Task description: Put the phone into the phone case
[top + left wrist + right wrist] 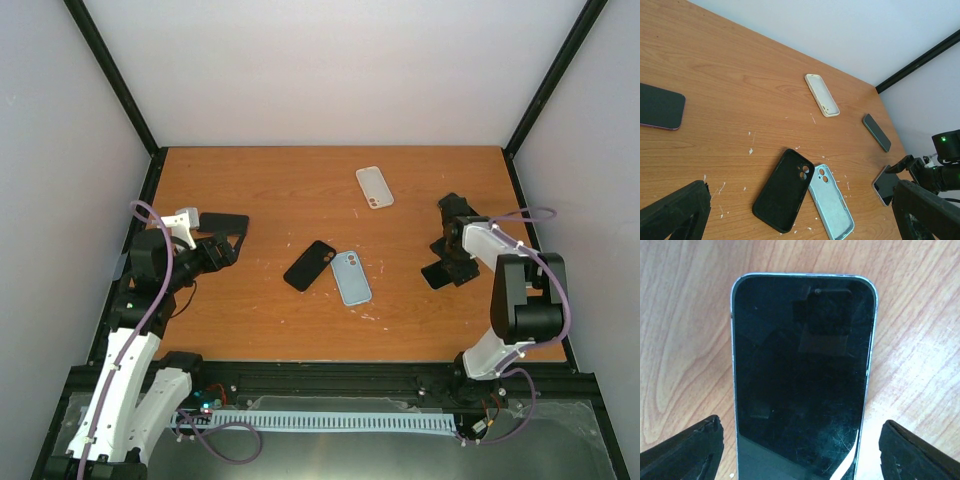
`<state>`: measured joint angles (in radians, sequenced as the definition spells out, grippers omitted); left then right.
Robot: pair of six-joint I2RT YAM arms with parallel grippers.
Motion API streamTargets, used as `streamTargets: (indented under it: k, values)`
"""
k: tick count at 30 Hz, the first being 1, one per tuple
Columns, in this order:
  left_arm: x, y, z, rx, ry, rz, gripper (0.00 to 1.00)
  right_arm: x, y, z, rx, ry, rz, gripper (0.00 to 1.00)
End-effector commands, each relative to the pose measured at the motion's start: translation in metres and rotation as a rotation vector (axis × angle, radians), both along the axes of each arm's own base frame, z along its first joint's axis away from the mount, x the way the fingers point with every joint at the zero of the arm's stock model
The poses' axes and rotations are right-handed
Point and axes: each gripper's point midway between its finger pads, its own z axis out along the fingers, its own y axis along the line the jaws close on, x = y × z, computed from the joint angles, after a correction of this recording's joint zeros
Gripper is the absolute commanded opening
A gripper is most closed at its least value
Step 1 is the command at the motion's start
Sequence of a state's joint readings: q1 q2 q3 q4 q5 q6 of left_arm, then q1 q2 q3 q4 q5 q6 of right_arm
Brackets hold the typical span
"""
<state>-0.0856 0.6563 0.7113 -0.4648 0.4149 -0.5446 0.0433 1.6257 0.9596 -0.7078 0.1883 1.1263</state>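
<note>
Spread right jaws flank the phone (800, 380), its lower end cropped

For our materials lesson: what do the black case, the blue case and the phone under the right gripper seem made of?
Black case: matte, probably silicone or rubber; no glare. Blue case: likely similar soft plastic, faint sheen. Phone: glossy glass front, showing reflections and fine scratches; thin metallic-looking rim.
</note>
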Motion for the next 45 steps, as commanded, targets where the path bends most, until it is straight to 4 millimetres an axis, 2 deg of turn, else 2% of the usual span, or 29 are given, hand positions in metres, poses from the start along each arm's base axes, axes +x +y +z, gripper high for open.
streamTargets:
  k: [1, 6, 19, 22, 24, 26, 29, 35, 38, 45]
  values:
    - [0.000, 0.001, 0.013, 0.011, -0.050, -0.008, 0.99, 0.003, -0.004, 0.001, -0.006, 0.017, -0.043, 0.85]
    - [0.000, 0.000, 0.012, 0.010, -0.047, -0.009, 0.99, 0.005, -0.006, -0.004, -0.012, 0.034, -0.049, 0.88]
    - [0.001, 0.001, 0.011, 0.006, -0.041, -0.005, 0.99, 0.000, -0.008, -0.023, -0.013, 0.113, -0.065, 0.85]
    - [0.001, -0.001, 0.008, 0.000, -0.034, -0.011, 1.00, 0.000, -0.009, -0.025, -0.016, 0.116, -0.058, 0.81]
    - [0.002, -0.004, 0.005, -0.010, -0.028, -0.033, 1.00, -0.001, -0.008, -0.028, -0.011, 0.115, -0.044, 0.72]
    - [0.004, -0.009, 0.001, -0.034, -0.014, -0.055, 0.99, -0.001, -0.006, -0.029, -0.005, 0.112, -0.027, 0.68]
    - [0.013, -0.012, -0.016, -0.072, 0.055, -0.049, 0.93, -0.002, -0.003, -0.030, 0.004, 0.116, 0.024, 0.62]
    - [0.037, -0.035, -0.081, -0.167, 0.270, -0.148, 0.80, 0.002, 0.007, -0.024, 0.024, 0.084, 0.189, 0.54]
    - [0.049, -0.042, -0.111, -0.161, 0.362, -0.169, 0.75, 0.002, 0.016, -0.016, 0.025, 0.050, 0.283, 0.52]
    - [0.077, -0.064, -0.154, -0.072, 0.424, -0.192, 0.67, -0.006, 0.048, -0.004, 0.046, -0.029, 0.475, 0.53]
